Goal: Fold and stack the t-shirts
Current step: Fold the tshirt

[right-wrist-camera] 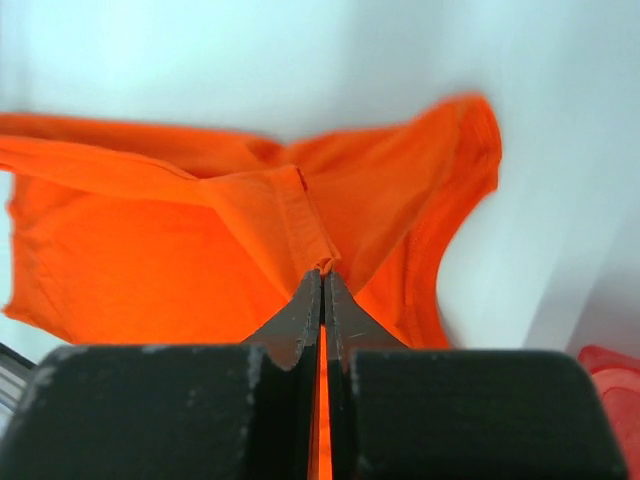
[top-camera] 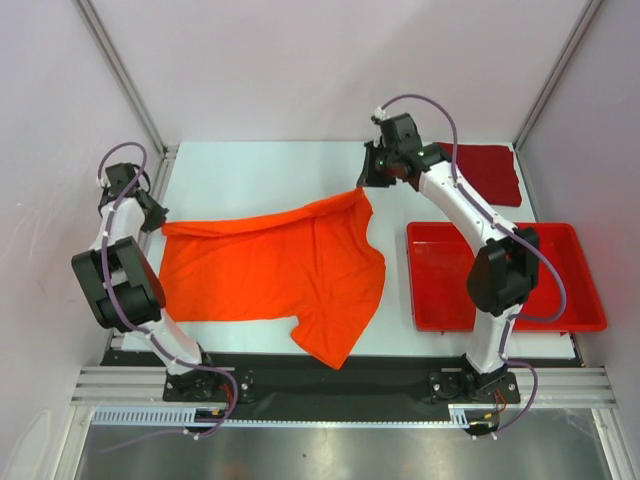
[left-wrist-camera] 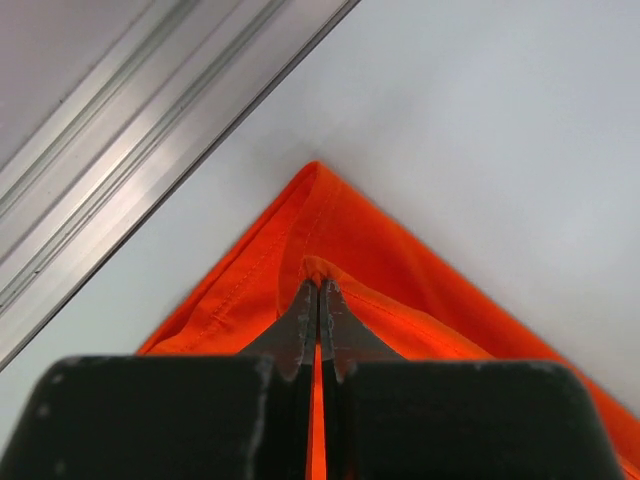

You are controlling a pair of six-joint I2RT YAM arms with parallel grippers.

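The bright orange t-shirt (top-camera: 280, 270) lies spread across the middle of the white table, one sleeve hanging toward the front edge. My left gripper (top-camera: 155, 218) is shut on the orange t-shirt's far left corner (left-wrist-camera: 318, 225), with cloth pinched between the jaws (left-wrist-camera: 319, 290). My right gripper (top-camera: 366, 183) is shut on the shirt's far right edge (right-wrist-camera: 270, 205), lifting it well up; the fabric bunches at the fingertips (right-wrist-camera: 324, 272). A dark red t-shirt (top-camera: 487, 170), folded into a square, lies at the back right behind the right arm.
A rigid red plastic tray (top-camera: 560, 310) stands at the front right, beside the right arm's base, its corner showing in the right wrist view (right-wrist-camera: 610, 370). An aluminium frame rail (left-wrist-camera: 130, 130) runs along the table's left edge, close to the left gripper.
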